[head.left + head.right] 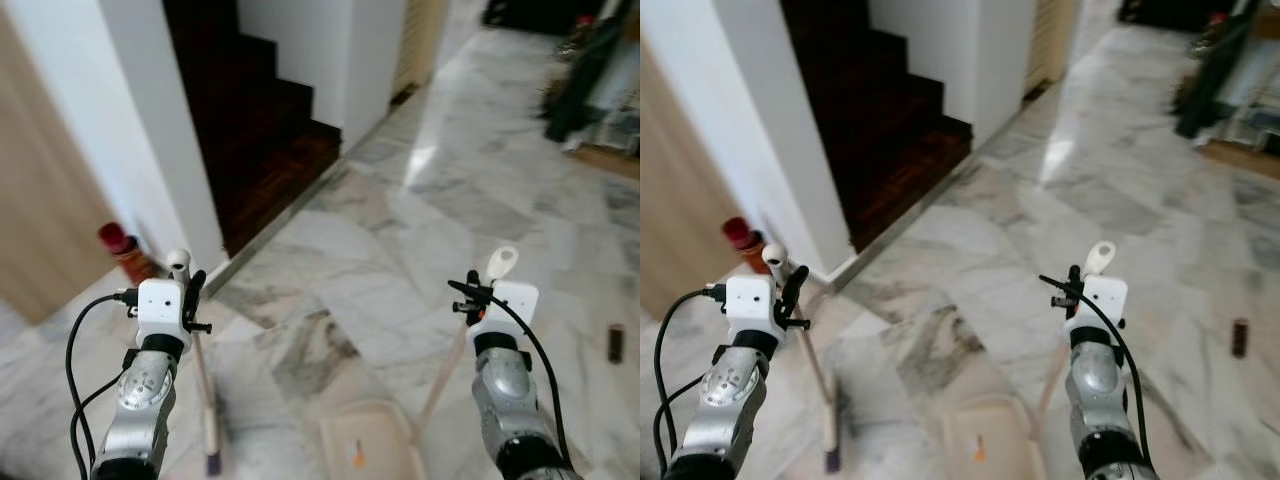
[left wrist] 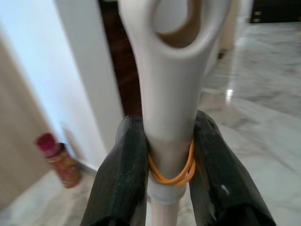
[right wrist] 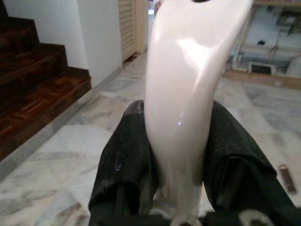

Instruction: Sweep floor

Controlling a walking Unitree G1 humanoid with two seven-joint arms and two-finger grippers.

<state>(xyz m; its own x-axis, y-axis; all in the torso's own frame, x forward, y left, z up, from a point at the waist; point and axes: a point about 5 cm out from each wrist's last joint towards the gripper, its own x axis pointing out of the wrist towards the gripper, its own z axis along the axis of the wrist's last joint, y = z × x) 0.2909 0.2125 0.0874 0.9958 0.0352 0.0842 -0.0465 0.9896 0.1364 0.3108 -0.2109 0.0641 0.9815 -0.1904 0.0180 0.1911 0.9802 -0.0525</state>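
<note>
Left head view: left gripper [image 2: 170, 155] pinches the upright broom [image 1: 205, 400]; right gripper [image 3: 181, 155] pinches the seemingly tilted dustpan [image 1: 370, 445] handle.

A home hallway, by the look of it. Polished marble floor [image 1: 420, 210] in grey-veined tiles. Dark wooden stairs [image 1: 260, 130] rising between white walls [image 1: 150, 120]. Louvred door [image 1: 418, 40] further along. Red-capped can [image 1: 125, 252] against the wall corner. Blurred household clutter [image 1: 590, 80] at the far side.

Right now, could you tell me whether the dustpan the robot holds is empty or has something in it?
Not empty: the dustpan, held by the right gripper shut on its handle, has a small orange bit in its tray. What it is cannot be told.
</note>
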